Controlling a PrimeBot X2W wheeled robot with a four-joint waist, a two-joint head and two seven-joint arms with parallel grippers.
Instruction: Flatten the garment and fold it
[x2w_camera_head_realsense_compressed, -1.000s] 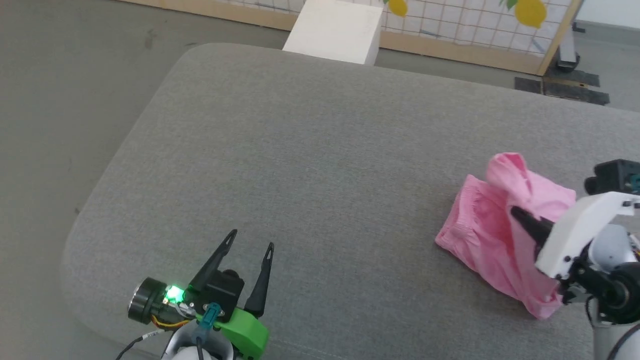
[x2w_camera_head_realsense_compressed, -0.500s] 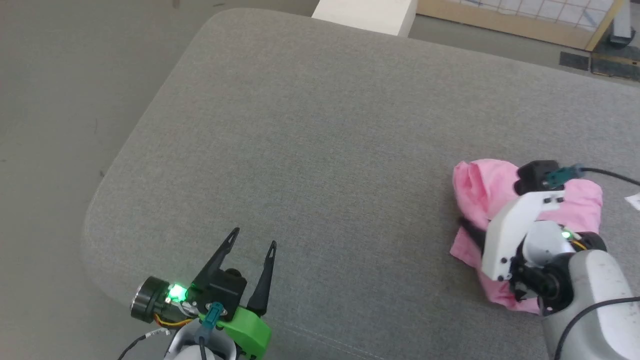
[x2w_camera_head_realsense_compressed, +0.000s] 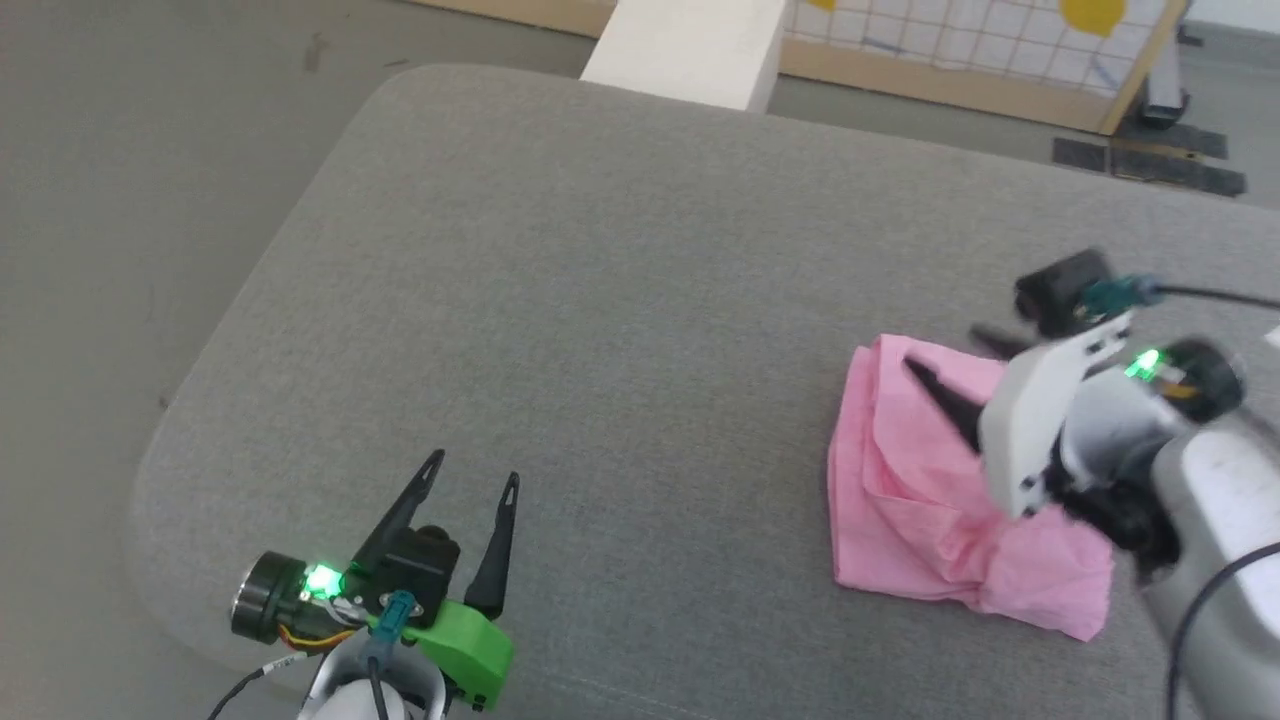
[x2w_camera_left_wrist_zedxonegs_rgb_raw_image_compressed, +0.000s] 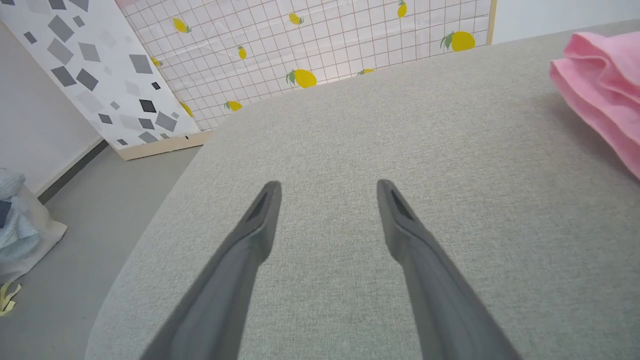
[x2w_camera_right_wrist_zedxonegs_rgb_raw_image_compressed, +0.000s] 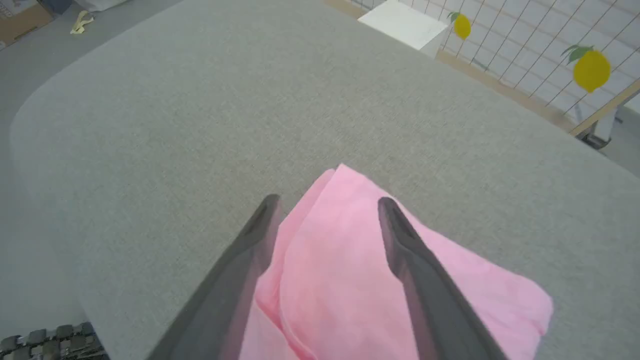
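The garment (x2w_camera_head_realsense_compressed: 900, 500) is a light pink bundle of thin cloth lying folded over itself on the right part of the grey cushion (x2w_camera_head_realsense_compressed: 620, 300). My right gripper (x2w_camera_head_realsense_compressed: 942, 348) hovers over its far edge, open, with nothing between the jaws. In the right wrist view the garment (x2w_camera_right_wrist_zedxonegs_rgb_raw_image_compressed: 340, 270) lies just below and between the spread fingers of the right gripper (x2w_camera_right_wrist_zedxonegs_rgb_raw_image_compressed: 328, 199). My left gripper (x2w_camera_head_realsense_compressed: 475, 467) is open and empty over the cushion's near left part, well apart from the cloth. In the left wrist view the left gripper (x2w_camera_left_wrist_zedxonegs_rgb_raw_image_compressed: 327, 185) points along bare cushion, with the garment (x2w_camera_left_wrist_zedxonegs_rgb_raw_image_compressed: 600, 85) at the upper right.
The cushion's rounded left corner drops to grey floor (x2w_camera_head_realsense_compressed: 120, 200). Beyond its far edge stand a white box (x2w_camera_head_realsense_compressed: 690, 45) and a lemon-patterned grid panel (x2w_camera_head_realsense_compressed: 1000, 40) with black mats (x2w_camera_head_realsense_compressed: 1150, 160) beside it. A patterned panel (x2w_camera_left_wrist_zedxonegs_rgb_raw_image_compressed: 90, 65) and a pale bag (x2w_camera_left_wrist_zedxonegs_rgb_raw_image_compressed: 20, 225) are at the left.
My right gripper has opened and let go of the garment, which has dropped into a flatter heap on the cushion. The head camera has shifted. The left gripper stays open.
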